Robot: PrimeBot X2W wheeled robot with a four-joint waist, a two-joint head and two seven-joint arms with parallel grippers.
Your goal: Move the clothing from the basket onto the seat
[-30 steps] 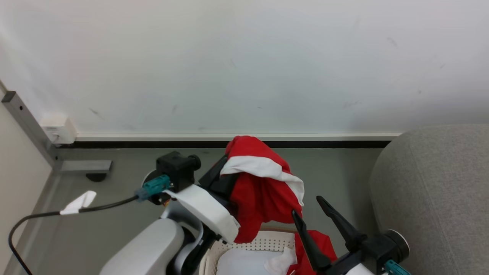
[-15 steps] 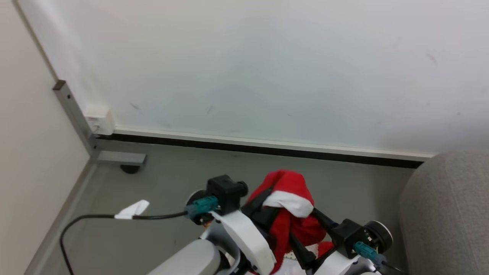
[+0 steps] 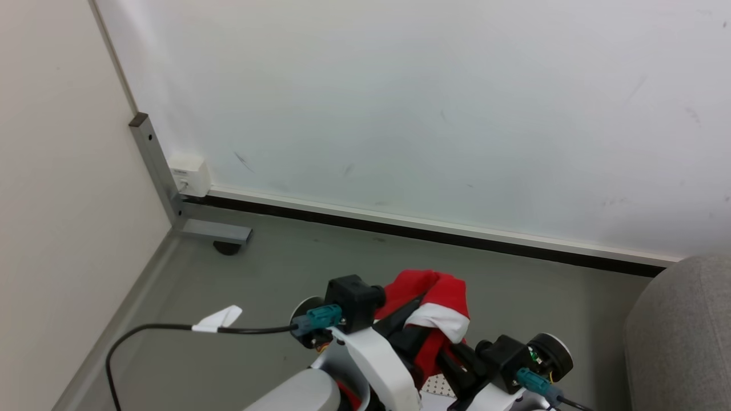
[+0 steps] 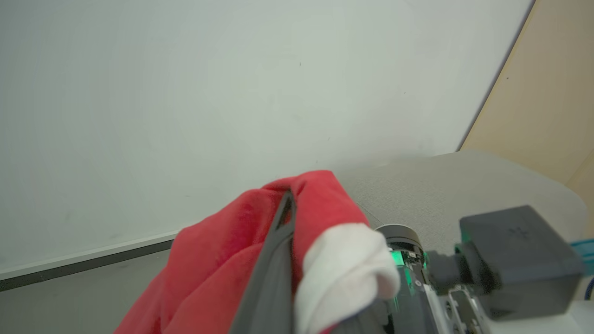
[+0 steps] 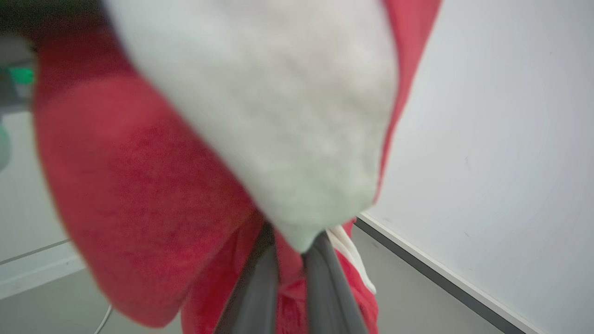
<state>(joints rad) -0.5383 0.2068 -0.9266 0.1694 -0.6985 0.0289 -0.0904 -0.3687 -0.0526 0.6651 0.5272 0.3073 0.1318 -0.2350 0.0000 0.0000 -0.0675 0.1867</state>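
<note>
**Red clothing, held aloft between two end effectors**

We list the clothing, bright red with a white cuff, raised over the basket. A perforated sliver of the basket shows beneath the arms. The seat stands to the right, apart from the garment, with grey floor between them.

Left end effector: the fabric is draped over its tip. One dark finger shows and the other lies under cloth, with the pair clenched on the fabric.

Right end effector: its fingers are drawn close together, grasping a fold of the red fabric. The cuff hangs just before its camera.

A black cable with a white tag trails from the left wrist over the floor, in front of a pale wall.
</note>
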